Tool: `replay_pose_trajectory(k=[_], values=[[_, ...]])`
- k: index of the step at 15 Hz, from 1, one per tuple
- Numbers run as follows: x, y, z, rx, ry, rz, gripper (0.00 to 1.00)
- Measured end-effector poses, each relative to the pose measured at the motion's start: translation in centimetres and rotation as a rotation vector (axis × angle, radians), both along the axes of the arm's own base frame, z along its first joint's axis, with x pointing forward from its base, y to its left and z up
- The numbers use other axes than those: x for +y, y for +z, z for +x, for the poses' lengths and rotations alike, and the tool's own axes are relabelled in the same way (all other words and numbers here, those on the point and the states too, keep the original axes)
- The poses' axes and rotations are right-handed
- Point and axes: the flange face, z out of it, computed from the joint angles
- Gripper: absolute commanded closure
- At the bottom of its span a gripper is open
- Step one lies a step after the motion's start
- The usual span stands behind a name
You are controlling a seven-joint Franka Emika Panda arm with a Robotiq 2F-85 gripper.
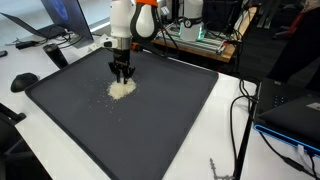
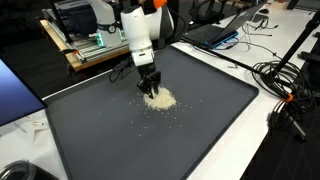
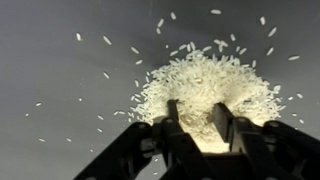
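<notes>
A small pile of white rice grains point(image 1: 121, 89) lies on a dark grey mat point(image 1: 170, 120); it also shows in the other exterior view point(image 2: 159, 98) and fills the middle of the wrist view point(image 3: 200, 85). My gripper point(image 1: 121, 78) points steeply down, at a slight tilt, at the pile, its fingertips in the rice point(image 2: 150, 88). In the wrist view the two black fingers point(image 3: 196, 112) stand a short way apart with rice between them. Loose grains are scattered around the pile.
The mat lies on a white table point(image 1: 60, 165). Monitors and a computer mouse point(image 1: 24, 81) stand by the mat's edge. A laptop point(image 2: 212, 34), cables point(image 2: 285, 95) and a wooden bench with electronics point(image 2: 85, 45) surround it.
</notes>
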Motion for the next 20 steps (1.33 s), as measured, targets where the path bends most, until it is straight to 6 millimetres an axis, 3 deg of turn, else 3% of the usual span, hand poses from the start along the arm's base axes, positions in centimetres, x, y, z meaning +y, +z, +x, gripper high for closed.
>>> replay_pose_trajectory(k=[4,12,20], values=[[-0.4,0.8,-0.4,0.006,-0.013,-0.006,0.00],[2.3,4.0,-1.5,-0.007,-0.113,-0.031,0.00],[8.9,6.4,-1.7,-0.062,-0.266,-0.102,0.00]])
